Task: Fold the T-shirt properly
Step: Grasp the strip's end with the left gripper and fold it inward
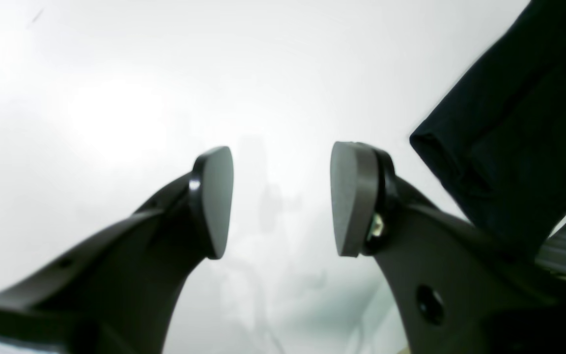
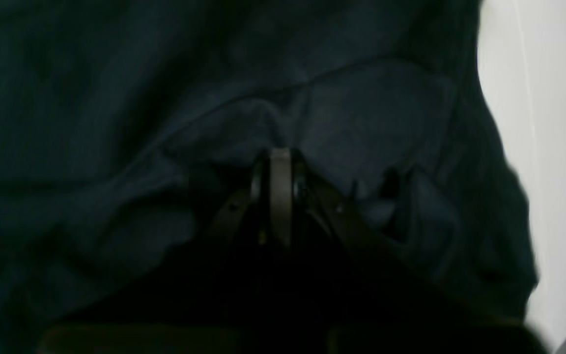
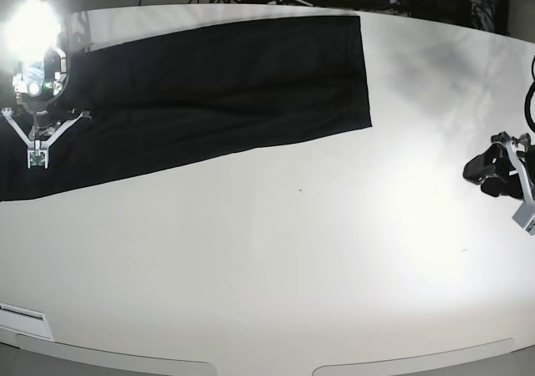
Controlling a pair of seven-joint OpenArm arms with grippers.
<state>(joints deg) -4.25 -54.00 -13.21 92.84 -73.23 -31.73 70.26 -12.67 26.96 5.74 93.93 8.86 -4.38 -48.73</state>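
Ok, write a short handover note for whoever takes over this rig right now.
Right gripper: shut, raised at the T-shirt's end at the base view's left; whether it pinches cloth cannot be told.
Left gripper: open, empty, over bare table, apart from the shirt.
T-shirt: a long flat band along the table's far side.
Done: apparently folded lengthwise.
Left: probably fold the band across.

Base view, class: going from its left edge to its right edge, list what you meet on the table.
Right pincer, shut over the fabric → T-shirt, a long black strip → bare white table → left pincer, open, clear of the cloth.
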